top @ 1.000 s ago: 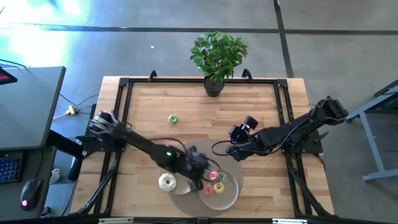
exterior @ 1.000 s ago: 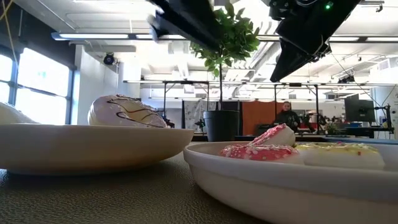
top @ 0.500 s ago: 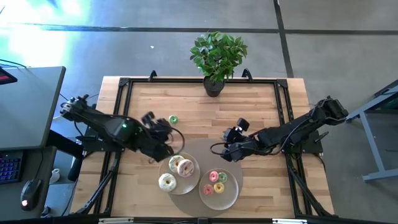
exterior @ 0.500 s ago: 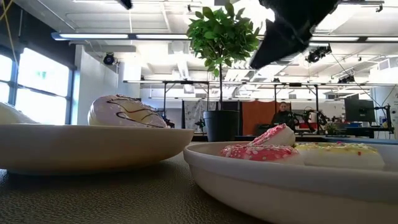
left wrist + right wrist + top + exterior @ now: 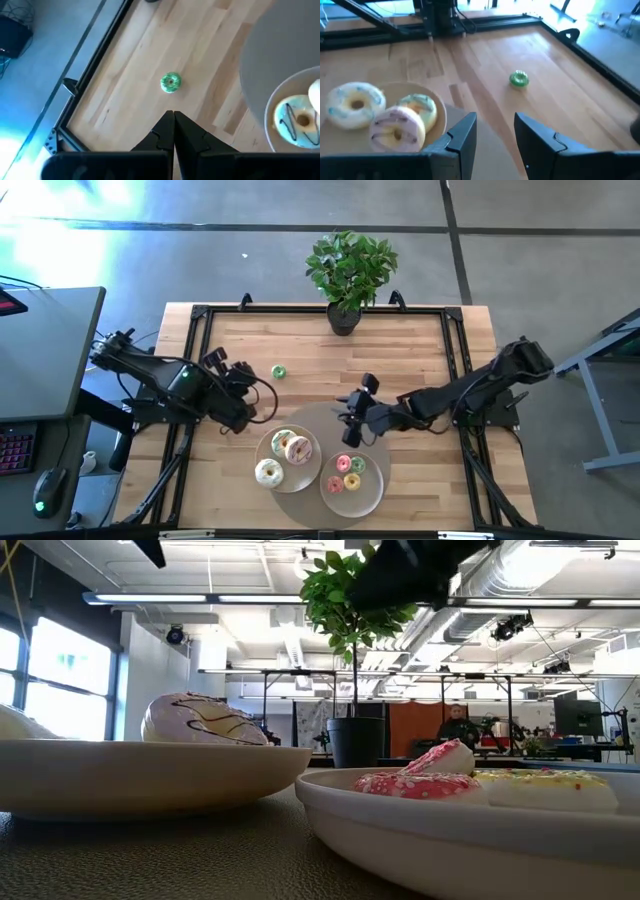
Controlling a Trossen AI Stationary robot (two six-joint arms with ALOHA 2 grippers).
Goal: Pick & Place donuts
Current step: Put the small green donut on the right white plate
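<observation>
A green mini donut (image 5: pixel 278 371) lies flat on the bare wood, also in the left wrist view (image 5: pixel 171 83) and the right wrist view (image 5: pixel 519 79). My left gripper (image 5: pixel 250 377) hovers just left of it, shut and touching nothing. My right gripper (image 5: pixel 346 410) hangs open over the far edge of the grey mat (image 5: pixel 325 420). Three larger donuts rest on the left plate (image 5: pixel 262 452): green-white (image 5: pixel 281 442), pink (image 5: pixel 297 449) and white (image 5: pixel 267 472). Several mini donuts lie on the right plate (image 5: pixel 372 490), among them pink (image 5: pixel 344 464) and yellow (image 5: pixel 352 480).
A potted plant (image 5: pixel 348 275) stands at the table's far edge. Black frame rails (image 5: pixel 195 340) run along the table's sides. Bare wood lies between the green donut and the plant. In the low view both plates (image 5: pixel 150 775) (image 5: pixel 450 835) fill the foreground, and a person (image 5: pixel 462 728) sits far behind.
My left gripper has drawn back from above the plates toward the table's left and far side and now sits beside the green mini donut. My right gripper has moved toward the table's left, over the mat's far edge. The donuts have stayed put.
</observation>
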